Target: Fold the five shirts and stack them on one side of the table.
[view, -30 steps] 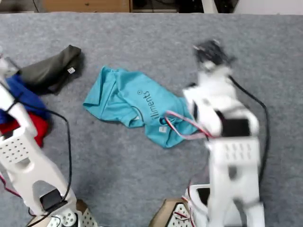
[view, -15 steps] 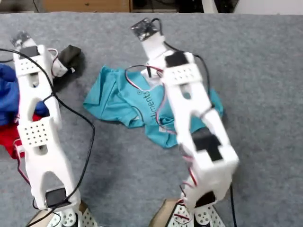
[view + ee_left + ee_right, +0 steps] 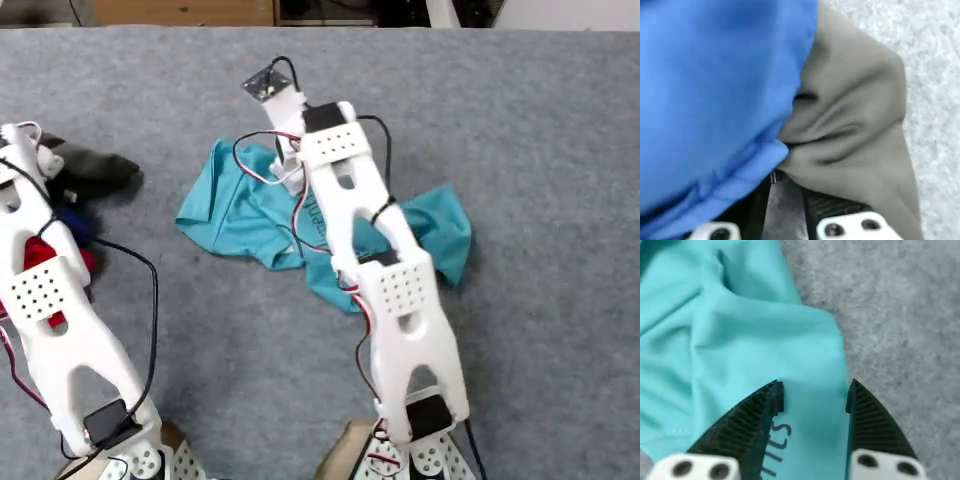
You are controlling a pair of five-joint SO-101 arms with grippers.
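Note:
A teal shirt (image 3: 230,205) lies crumpled mid-table, one part spread out to the right. My right gripper (image 3: 288,160) hangs over its far edge. In the right wrist view the gripper (image 3: 812,390) is open, its black fingers (image 3: 757,415) straddling a teal fold (image 3: 740,340). At the left edge lie a dark grey shirt (image 3: 95,172), a blue shirt (image 3: 70,220) and a red shirt (image 3: 40,255), bunched together. My left gripper (image 3: 45,160) sits at the grey shirt. In the left wrist view the gripper (image 3: 782,180) pinches the grey cloth (image 3: 855,125) beside the blue cloth (image 3: 715,90).
The grey felt table (image 3: 540,120) has free room at the far right and along the front between the two arm bases. The right arm (image 3: 390,280) lies across the teal shirt and hides its middle. Wooden furniture (image 3: 180,10) stands beyond the far edge.
The right arm swung from the right side to the teal shirt's far edge, and the shirt's right part now lies spread. The left arm reached the grey shirt and closed on it.

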